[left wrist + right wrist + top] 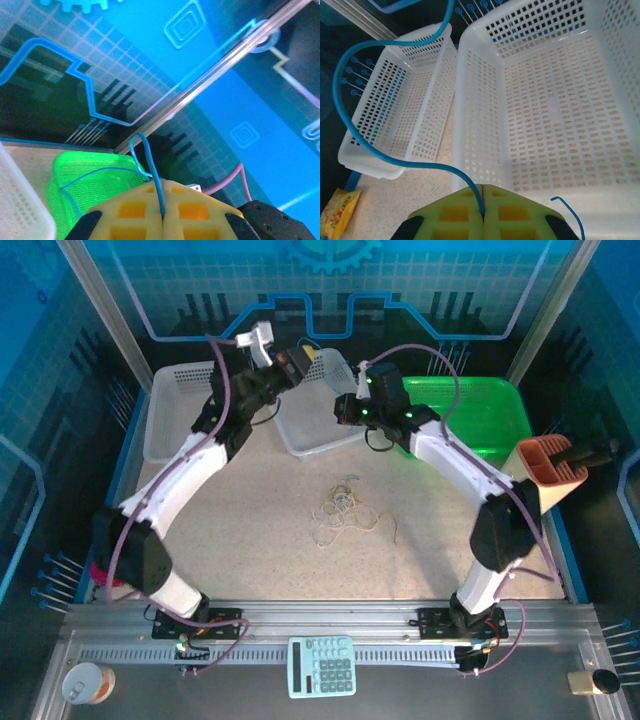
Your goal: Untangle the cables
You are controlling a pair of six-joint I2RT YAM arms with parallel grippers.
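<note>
Cables: a small loose tangle of thin, curly cords, whitish and tan-yellow, is seen lying flat near the middle of the table, well apart from the baskets.

A blue cable, smooth and round like coated wire, is pinched between the closed jaws of the right gripper and rises in a wide loop. A blue cable is likewise clamped in the closed jaws of the left gripper. Whether it is the same cord cannot be told.

The fingers are blocky and yellow, moulded with square recesses.

The table top is pale and speckled.

Toward the far edge, two white baskets are noted. Both are plastic, with walls and floors perforated in a regular grid.

A green basket of fine mesh is noted near the far right corner.
</note>
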